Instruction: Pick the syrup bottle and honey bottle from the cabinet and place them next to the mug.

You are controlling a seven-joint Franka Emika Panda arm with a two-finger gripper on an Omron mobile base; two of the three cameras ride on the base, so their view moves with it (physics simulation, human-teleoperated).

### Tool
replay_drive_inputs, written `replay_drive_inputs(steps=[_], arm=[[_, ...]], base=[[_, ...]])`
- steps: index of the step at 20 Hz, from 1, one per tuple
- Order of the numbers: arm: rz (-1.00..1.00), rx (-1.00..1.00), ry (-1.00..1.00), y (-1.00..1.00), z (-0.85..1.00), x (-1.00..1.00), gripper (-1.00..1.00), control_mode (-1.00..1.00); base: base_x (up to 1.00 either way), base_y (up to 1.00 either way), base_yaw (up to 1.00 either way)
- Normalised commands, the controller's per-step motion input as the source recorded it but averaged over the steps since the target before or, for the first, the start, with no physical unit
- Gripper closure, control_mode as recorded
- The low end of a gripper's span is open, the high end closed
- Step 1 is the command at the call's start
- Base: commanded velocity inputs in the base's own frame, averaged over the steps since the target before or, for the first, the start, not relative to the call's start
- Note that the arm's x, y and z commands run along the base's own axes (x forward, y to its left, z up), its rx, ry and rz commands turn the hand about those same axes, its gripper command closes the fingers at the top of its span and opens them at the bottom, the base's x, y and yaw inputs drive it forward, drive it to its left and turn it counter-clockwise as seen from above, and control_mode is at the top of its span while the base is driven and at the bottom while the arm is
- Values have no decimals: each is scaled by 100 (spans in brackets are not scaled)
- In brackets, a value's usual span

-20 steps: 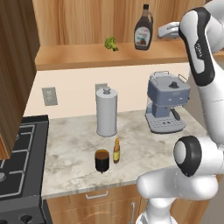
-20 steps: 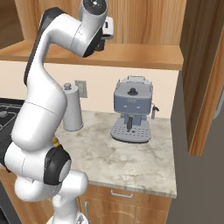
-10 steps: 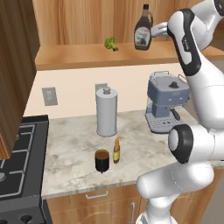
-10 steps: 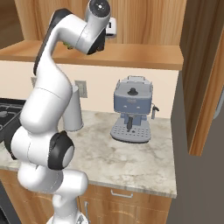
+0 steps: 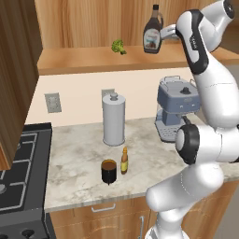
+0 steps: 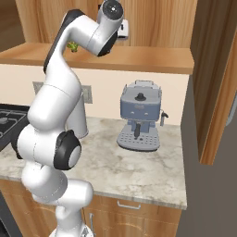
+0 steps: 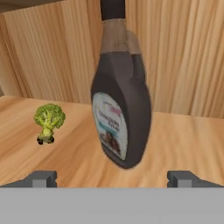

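Note:
The syrup bottle stands on the cabinet shelf, dark brown with a black cap and pale oval label. My gripper is just to its right at shelf height. In the hand view the syrup bottle sits close ahead, leaning, centred between the two widely spread fingertips; the gripper is open and holds nothing. Down on the counter the slim amber honey bottle stands right beside the black mug.
A small broccoli lies on the shelf left of the syrup bottle. A tall grey canister and a blue-grey coffee machine stand at the counter's back. The stove is at the left. Open cabinet doors hang at both sides.
The hand has moved left along the shelf, closer to the syrup bottle, and the arm's upper links have swung with it. The bottles and mug have stayed put.

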Motion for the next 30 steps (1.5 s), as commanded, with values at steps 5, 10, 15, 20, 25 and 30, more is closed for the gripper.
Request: replay_drive_inputs(steps=[5,10,15,20,25,30], arm=[[0,0,0,-15,0,38,-100,-100],[0,0,0,0,0,13,-100,-100],[0,0,0,0,0,10,-100,-100],[0,0,0,7,-8,0,-100,-100],[0,0,0,13,-18,0,-100,-100],[0,0,0,3,-10,13,-100,-100]], base=[[0,0,0],[0,0,0],[0,0,0],[0,0,0],[0,0,0],[0,0,0]])
